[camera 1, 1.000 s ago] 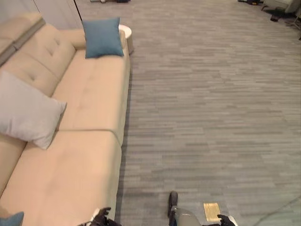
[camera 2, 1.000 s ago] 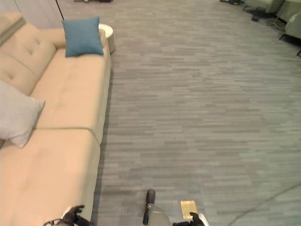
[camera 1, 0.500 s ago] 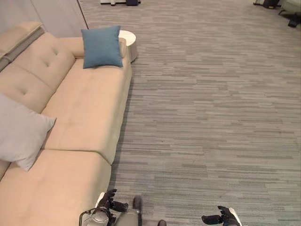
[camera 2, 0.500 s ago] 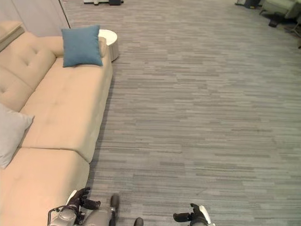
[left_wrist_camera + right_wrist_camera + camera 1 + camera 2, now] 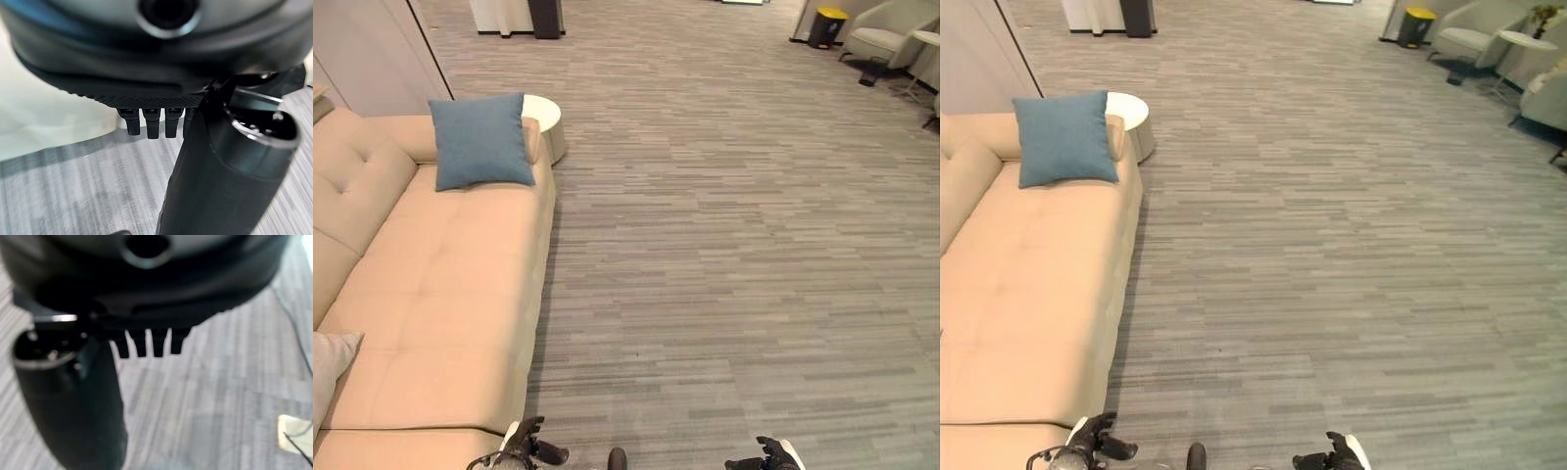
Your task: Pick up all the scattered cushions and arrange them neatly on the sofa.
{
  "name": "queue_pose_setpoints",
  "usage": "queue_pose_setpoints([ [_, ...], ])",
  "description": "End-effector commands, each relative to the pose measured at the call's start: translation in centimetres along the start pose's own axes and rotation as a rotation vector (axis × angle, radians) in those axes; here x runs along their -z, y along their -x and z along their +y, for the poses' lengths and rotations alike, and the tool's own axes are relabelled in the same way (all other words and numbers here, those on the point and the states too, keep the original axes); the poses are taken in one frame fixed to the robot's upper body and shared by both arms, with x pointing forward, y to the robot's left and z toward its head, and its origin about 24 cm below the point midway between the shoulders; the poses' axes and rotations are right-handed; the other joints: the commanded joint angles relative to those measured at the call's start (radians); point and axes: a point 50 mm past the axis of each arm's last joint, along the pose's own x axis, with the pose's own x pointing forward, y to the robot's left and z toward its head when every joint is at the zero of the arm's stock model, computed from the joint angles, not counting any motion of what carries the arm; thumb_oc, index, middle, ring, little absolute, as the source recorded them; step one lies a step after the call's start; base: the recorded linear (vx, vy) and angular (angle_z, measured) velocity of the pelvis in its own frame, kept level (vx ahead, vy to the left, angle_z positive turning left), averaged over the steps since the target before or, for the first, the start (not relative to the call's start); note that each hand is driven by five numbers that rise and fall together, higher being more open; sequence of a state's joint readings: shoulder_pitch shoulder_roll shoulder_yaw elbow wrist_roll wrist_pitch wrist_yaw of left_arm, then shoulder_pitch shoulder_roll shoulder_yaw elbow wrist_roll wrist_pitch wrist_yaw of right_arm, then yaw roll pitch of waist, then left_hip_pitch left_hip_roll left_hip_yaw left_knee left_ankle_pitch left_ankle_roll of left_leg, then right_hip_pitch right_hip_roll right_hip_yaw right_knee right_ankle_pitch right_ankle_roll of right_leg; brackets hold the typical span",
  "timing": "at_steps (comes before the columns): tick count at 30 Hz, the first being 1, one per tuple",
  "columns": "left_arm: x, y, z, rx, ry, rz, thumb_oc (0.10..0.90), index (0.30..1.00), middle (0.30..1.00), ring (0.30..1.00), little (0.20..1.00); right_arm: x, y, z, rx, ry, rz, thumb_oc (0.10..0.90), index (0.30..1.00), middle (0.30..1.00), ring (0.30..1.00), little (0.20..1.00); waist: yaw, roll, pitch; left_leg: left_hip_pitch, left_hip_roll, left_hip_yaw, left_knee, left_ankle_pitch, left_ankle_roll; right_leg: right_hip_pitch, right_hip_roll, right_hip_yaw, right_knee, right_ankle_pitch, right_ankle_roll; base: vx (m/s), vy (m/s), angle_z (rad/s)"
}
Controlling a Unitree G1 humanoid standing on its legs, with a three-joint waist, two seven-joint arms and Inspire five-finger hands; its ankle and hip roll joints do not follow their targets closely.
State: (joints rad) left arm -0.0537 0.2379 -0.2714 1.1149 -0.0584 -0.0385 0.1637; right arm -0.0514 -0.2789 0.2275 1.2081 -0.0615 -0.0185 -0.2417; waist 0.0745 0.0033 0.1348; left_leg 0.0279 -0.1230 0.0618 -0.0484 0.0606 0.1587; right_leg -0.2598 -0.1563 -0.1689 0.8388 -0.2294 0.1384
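A blue cushion (image 5: 480,142) leans upright against the arm at the far end of the beige sofa (image 5: 440,294). The corner of a light grey cushion (image 5: 328,377) shows on the sofa seat at the picture's left edge. My left hand (image 5: 524,446) hangs low by the sofa's front edge. My right hand (image 5: 766,456) hangs low over the carpet, further right. In the left wrist view the left hand (image 5: 161,73) has straight fingers (image 5: 152,122) and holds nothing. The right hand (image 5: 146,308) is the same in its own wrist view, with grey carpet below it.
A white round side table (image 5: 546,110) stands just beyond the sofa's far end. Wide grey carpet (image 5: 724,255) stretches to the right. Far off are a yellow bin (image 5: 829,22), pale armchairs (image 5: 1469,39) and a small round table (image 5: 1528,39).
The camera has swung up and to the right, so the sofa and grey cushion have slid towards the left edge. Both hands stay low and hold nothing.
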Motion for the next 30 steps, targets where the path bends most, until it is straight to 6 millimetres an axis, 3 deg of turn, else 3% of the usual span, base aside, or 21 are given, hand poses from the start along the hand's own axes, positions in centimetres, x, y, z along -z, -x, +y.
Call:
queue_pose_setpoints([
  [1,-2.6,-0.4,1.1,-0.041,0.024,-0.106,0.800,0.900,0.900,0.900,0.900,-0.6,-0.5,-2.8,0.081,0.021,-0.041,0.800,0.900,0.900,0.900,0.900,0.000,0.004,0.012,0.020,0.049,-0.059,0.067,-0.121,-0.069,0.076,0.057,-0.035,-0.419,0.239,0.001,0.46,-0.131,0.41],
  [3,-2.8,-0.4,1.0,-0.039,0.012,-0.112,0.800,0.900,0.900,0.900,0.900,-1.1,-0.5,-2.9,0.083,0.023,-0.058,0.800,0.900,0.900,0.900,0.900,-0.027,-0.009,0.023,0.075,0.033,-0.101,0.047,-0.145,-0.080,0.023,0.086,0.010,-0.597,0.265,0.005,0.37,-0.138,0.18],
  [4,-2.8,-0.4,1.0,-0.039,0.013,-0.112,0.800,0.900,0.900,0.900,0.900,-1.0,-0.5,-2.9,0.084,0.023,-0.058,0.800,0.900,0.900,0.900,0.900,-0.028,-0.004,0.027,0.083,0.038,-0.102,0.044,-0.147,-0.080,0.032,0.091,0.007,-0.603,0.266,0.004,0.40,-0.155,0.16],
  [5,-2.8,-0.4,0.8,-0.032,0.003,-0.112,0.800,0.900,0.900,0.900,0.900,-0.7,-0.5,-2.9,0.082,0.034,-0.048,0.800,0.900,0.900,0.900,0.900,-0.047,-0.009,0.031,0.128,0.035,-0.134,0.023,-0.166,-0.093,0.009,0.113,0.071,-0.704,0.299,0.021,0.46,-0.219,0.48],
  [6,-2.6,-0.4,0.1,-0.018,-0.004,-0.104,0.800,0.900,0.900,0.900,0.900,-0.5,-0.4,-2.8,0.079,0.030,-0.043,0.800,0.900,0.900,0.900,0.900,-0.051,-0.022,0.020,0.139,0.023,-0.148,0.041,-0.204,-0.097,0.057,0.105,0.085,-0.772,0.319,0.011,0.45,-0.219,0.65],
  [7,-2.6,-0.4,0.1,-0.018,-0.004,-0.104,0.800,0.900,0.900,0.900,0.900,-0.5,-0.4,-2.8,0.079,0.030,-0.043,0.800,0.900,0.900,0.900,0.900,-0.051,-0.021,0.020,0.139,0.024,-0.148,0.043,-0.205,-0.097,0.058,0.105,0.084,-0.773,0.320,0.011,0.44,-0.259,0.76],
  [8,-2.4,-0.3,-0.7,0.005,-0.017,-0.097,0.800,0.900,0.900,0.900,0.900,0.3,-0.3,-2.9,0.086,0.016,-0.024,0.800,0.900,0.900,0.900,0.900,-0.059,-0.020,-0.003,0.141,0.056,-0.133,0.099,-0.234,-0.133,0.099,0.104,0.078,-0.783,0.306,-0.006,0.23,-0.139,0.55],
  [9,-2.4,-0.3,-0.6,0.004,-0.018,-0.097,0.800,0.900,0.900,0.900,0.900,0.3,-0.3,-2.9,0.086,0.016,-0.025,0.800,0.900,0.900,0.900,0.900,-0.061,-0.023,-0.005,0.137,0.054,-0.134,0.099,-0.231,-0.133,0.096,0.102,0.077,-0.784,0.307,-0.006,0.28,-0.212,0.62],
  [10,-2.5,-0.3,-0.9,0.016,-0.016,-0.100,0.800,0.900,0.900,0.900,0.900,0.4,-0.3,-3.0,0.093,0.000,-0.023,0.800,0.900,0.900,0.900,0.900,-0.065,-0.022,-0.007,0.109,0.068,-0.109,0.171,-0.217,-0.158,0.119,0.097,0.059,-0.797,0.300,-0.014,0.11,-0.203,0.80],
  [11,-3.2,-0.3,-1.2,0.029,-0.021,-0.120,0.800,0.900,0.900,0.900,0.900,0.0,-0.4,-3.4,0.108,-0.024,-0.034,0.800,0.900,0.900,0.900,0.900,-0.067,-0.030,0.018,-0.012,0.102,-0.057,0.414,-0.147,-0.194,0.170,0.087,0.042,-0.806,0.281,-0.040,0.11,-0.204,0.84],
  [12,-3.2,-0.3,-1.2,0.028,-0.021,-0.120,0.800,0.900,0.900,0.900,0.900,0.0,-0.4,-3.3,0.107,-0.025,-0.034,0.800,0.900,0.900,0.900,0.900,-0.069,-0.033,0.014,-0.017,0.099,-0.059,0.413,-0.143,-0.193,0.166,0.084,0.040,-0.806,0.282,-0.040,0.07,-0.201,0.80],
  [14,-3.9,-0.4,-1.1,0.028,-0.020,-0.141,0.800,0.900,0.900,0.900,0.900,-0.1,-0.4,-3.6,0.120,-0.050,-0.035,0.800,0.900,0.900,0.900,0.900,-0.058,-0.049,0.036,-0.104,0.117,-0.031,0.562,-0.091,-0.196,0.215,0.086,0.033,-0.827,0.260,-0.065,0.05,-0.151,0.40],
  [15,-3.9,-0.4,-1.1,0.028,-0.020,-0.142,0.800,0.900,0.900,0.900,0.900,-0.1,-0.4,-3.6,0.120,-0.050,-0.036,0.800,0.900,0.900,0.900,0.900,-0.059,-0.048,0.036,-0.108,0.118,-0.033,0.567,-0.094,-0.196,0.215,0.088,0.031,-0.827,0.260,-0.066,0.28,-0.225,0.11],
  [16,-4.4,-0.4,-1.2,0.032,-0.014,-0.153,0.800,0.900,0.900,0.900,0.900,0.6,-0.3,-3.5,0.120,-0.064,-0.012,0.800,0.900,0.900,0.900,0.900,-0.038,-0.061,0.043,-0.188,0.149,0.037,0.525,-0.110,-0.175,0.287,0.087,0.005,-0.853,0.227,-0.075,0.24,-0.145,0.13],
  [17,-4.4,-0.4,-1.2,0.031,-0.014,-0.154,0.800,0.900,0.900,0.900,0.900,0.6,-0.3,-3.5,0.120,-0.064,-0.012,0.800,0.900,0.900,0.900,0.900,-0.040,-0.063,0.041,-0.189,0.146,0.037,0.519,-0.105,-0.175,0.285,0.084,0.005,-0.854,0.228,-0.075,0.40,-0.158,0.33],
  [18,-4.2,-0.4,-1.3,0.034,-0.019,-0.147,0.800,0.900,0.900,0.900,0.900,0.8,-0.2,-3.5,0.120,-0.065,-0.006,0.800,0.900,0.900,0.900,0.900,-0.036,-0.060,0.034,-0.196,0.140,0.043,0.401,-0.113,-0.172,0.306,0.090,-0.003,-0.862,0.212,-0.070,0.15,-0.013,0.46],
  [24,-4.2,-0.4,-1.3,0.034,-0.019,-0.147,0.800,0.900,0.900,0.900,0.900,0.8,-0.2,-3.5,0.120,-0.064,-0.006,0.800,0.900,0.900,0.900,0.900,-0.036,-0.061,0.036,-0.190,0.137,0.044,0.395,-0.111,-0.171,0.310,0.088,-0.004,-0.863,0.211,-0.069,0.13,0.002,-0.03],
  [25,-3.9,-0.3,-1.3,0.031,-0.010,-0.140,0.800,0.900,0.900,0.900,0.900,1.0,-0.2,-3.4,0.117,-0.052,0.002,0.800,0.900,0.900,0.900,0.900,-0.002,-0.024,0.026,-0.250,0.116,0.055,0.092,0.052,-0.202,0.410,0.151,0.010,-0.879,0.146,-0.072,0.81,0.067,-0.03],
  [28,-3.5,-0.3,-1.2,0.028,0.009,-0.135,0.800,0.900,0.900,0.900,0.900,0.9,-0.2,-3.1,0.107,-0.026,0.000,0.800,0.900,0.900,0.900,0.900,0.029,-0.023,0.019,-0.286,0.111,0.048,0.083,0.078,-0.207,0.453,0.168,0.042,-0.875,0.119,-0.074,0.46,0.066,0.24],
  [29,-3.0,-0.2,-1.1,0.027,0.020,-0.117,0.800,0.900,0.900,0.900,0.900,0.9,-0.2,-2.9,0.097,-0.018,-0.005,0.800,0.900,0.900,0.900,0.900,0.036,-0.019,0.006,-0.270,0.115,0.040,0.058,0.081,-0.197,0.467,0.178,0.058,-0.876,0.107,-0.072,0.46,0.130,-0.21],
  [30,-2.7,-0.2,-0.9,0.020,0.024,-0.106,0.800,0.900,0.900,0.900,0.900,1.0,-0.1,-2.6,0.089,-0.016,-0.003,0.800,0.900,0.900,0.900,0.900,0.041,-0.031,-0.012,-0.267,0.108,0.022,0.092,0.084,-0.184,0.487,0.169,0.070,-0.866,0.093,-0.065,0.35,0.109,-0.44],
])
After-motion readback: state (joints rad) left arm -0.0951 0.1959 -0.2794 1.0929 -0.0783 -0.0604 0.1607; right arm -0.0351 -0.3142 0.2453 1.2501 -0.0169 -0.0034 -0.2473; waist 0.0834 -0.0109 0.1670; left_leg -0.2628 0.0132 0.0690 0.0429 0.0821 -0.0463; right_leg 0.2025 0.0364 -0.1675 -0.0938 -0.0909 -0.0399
